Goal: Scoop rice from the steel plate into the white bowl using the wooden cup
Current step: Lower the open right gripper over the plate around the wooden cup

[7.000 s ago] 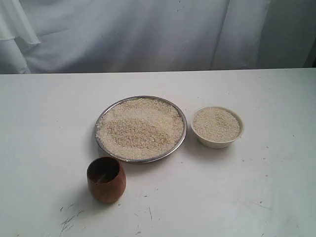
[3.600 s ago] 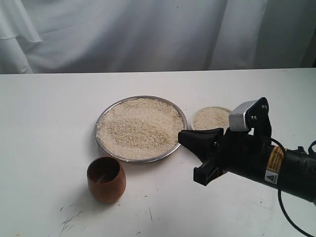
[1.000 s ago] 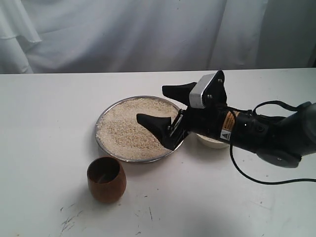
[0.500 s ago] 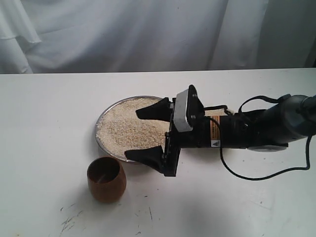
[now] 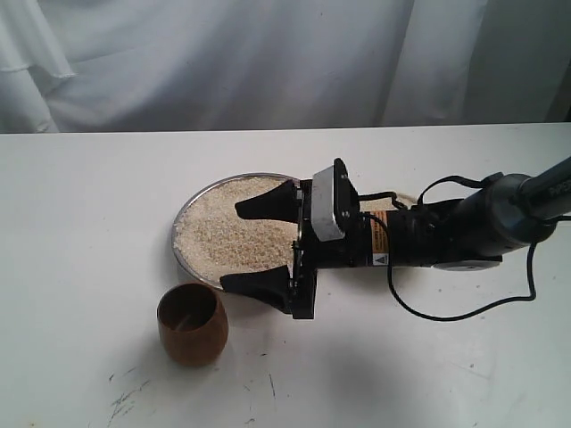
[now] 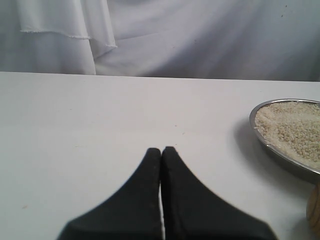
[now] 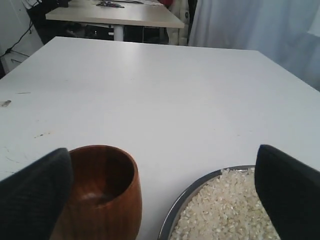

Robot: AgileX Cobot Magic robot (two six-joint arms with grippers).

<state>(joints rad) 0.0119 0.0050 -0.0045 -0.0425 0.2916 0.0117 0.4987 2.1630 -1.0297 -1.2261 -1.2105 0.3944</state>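
Right claw [image 5: 232, 247]: wide open, over the steel plate [image 5: 175, 227] of rice [image 5: 219, 234], middle of frame.
Wooden cup [image 5: 191, 325]: lower left, standing, not held.
Left claw [image 6: 161, 150]: closed tight.

We see the steel plate [image 5: 176, 239], wide, shallow and shiny, lying flat and filled almost rim to rim with a loose bed of off-white rice [image 5: 223, 227]. The wooden cup [image 5: 191, 324], reddish-brown and barrel-shaped, stands upright, mouth up, at the plate's 7 o'clock, near its rim but apart from it. Of the white bowl [image 5: 403, 199], at the plate's 3 o'clock, we make out only a sliver.
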